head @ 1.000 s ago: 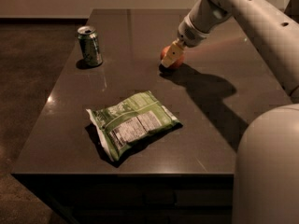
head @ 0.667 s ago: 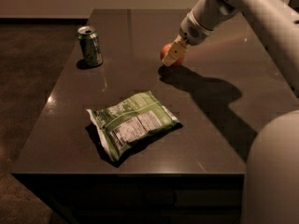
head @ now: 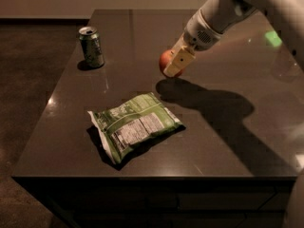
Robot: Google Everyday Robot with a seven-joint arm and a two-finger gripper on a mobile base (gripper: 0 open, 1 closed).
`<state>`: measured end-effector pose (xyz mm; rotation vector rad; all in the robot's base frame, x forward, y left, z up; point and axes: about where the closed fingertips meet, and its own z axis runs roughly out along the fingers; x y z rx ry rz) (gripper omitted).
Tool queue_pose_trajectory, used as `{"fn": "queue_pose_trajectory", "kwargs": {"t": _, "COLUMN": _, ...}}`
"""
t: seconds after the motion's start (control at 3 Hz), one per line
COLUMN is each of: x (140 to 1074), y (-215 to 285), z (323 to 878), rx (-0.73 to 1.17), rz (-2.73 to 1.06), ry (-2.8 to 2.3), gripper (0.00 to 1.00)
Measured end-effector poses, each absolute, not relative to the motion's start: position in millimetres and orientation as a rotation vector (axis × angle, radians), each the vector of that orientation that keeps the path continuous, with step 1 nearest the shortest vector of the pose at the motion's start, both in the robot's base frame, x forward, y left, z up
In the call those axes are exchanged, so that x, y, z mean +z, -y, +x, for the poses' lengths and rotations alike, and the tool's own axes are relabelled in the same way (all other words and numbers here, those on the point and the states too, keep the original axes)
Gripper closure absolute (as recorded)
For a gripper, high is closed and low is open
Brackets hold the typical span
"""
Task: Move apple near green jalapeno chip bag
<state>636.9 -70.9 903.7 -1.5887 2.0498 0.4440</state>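
The red-orange apple (head: pixel 165 61) is held in my gripper (head: pixel 174 68), whose tan fingers (head: pixel 182 60) are shut around it, just above the dark table (head: pixel 228 146), with its shadow right below. The green jalapeno chip bag (head: pixel 135 125) lies flat nearer the front, label side up, a short way down and left of the apple. My white arm reaches in from the upper right.
A green soda can (head: pixel 91 46) stands upright near the table's left edge, far from the arm. The table's front edge runs below the bag. The robot's white body shows at the right border.
My gripper has moved the apple slightly left and toward the front, closer to the chip bag. Bag and can have not moved.
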Motion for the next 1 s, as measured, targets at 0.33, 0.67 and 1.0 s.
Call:
{"fn": "queue_pose_trajectory", "kwargs": {"t": 0.33, "x": 895, "y": 62, "z": 618, "rx": 0.488, "rz": -1.675, "ry": -2.007, "gripper": 1.0}}
{"fn": "queue_pose_trajectory", "kwargs": {"t": 0.67, "x": 884, "y": 52, "z": 612, "rx": 0.495, "rz": -1.76, "ry": -1.973, "gripper": 1.0}}
{"fn": "queue_pose_trajectory", "kwargs": {"t": 1.0, "x": 877, "y": 45, "z": 612, "rx": 0.441, "rz": -1.835, "ry": -1.957, "gripper": 1.0}}
